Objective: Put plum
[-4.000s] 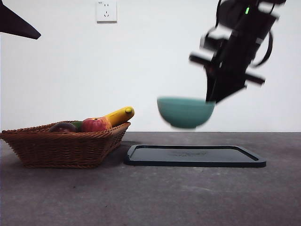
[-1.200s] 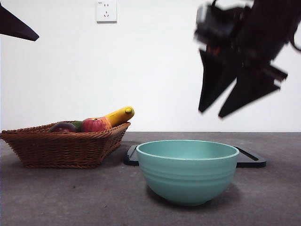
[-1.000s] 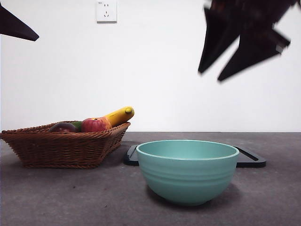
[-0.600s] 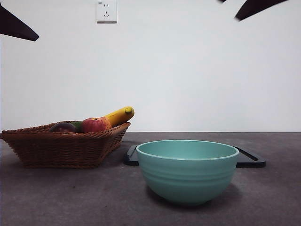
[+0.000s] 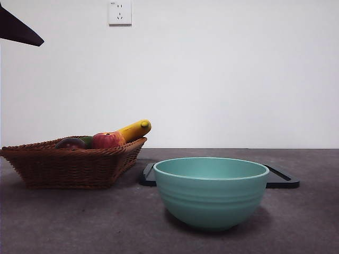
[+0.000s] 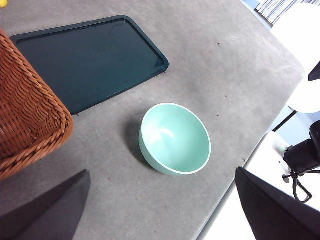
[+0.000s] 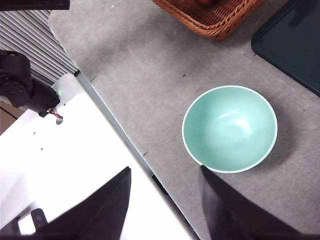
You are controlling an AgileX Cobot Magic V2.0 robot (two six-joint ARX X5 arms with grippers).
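The right arm that hung big and dark at the upper right of the front view has gone up and out of that view, and the bowl it carried over the tray now stands on the table, in front of the tray and beside the basket. The bowl is upright, with nothing in it.

The plum lies in the basket near its middle, dark and low behind the rim, next to the apple; a banana juts up over the basket's right edge.

The right gripper is high above the table's edge, its jaws spread apart and holding nothing, the bowl below between and beyond them. The left gripper also hangs high, jaws wide apart and empty, with bowl, tray and a corner of the basket under it. In the front view only a black tip shows at the top left corner
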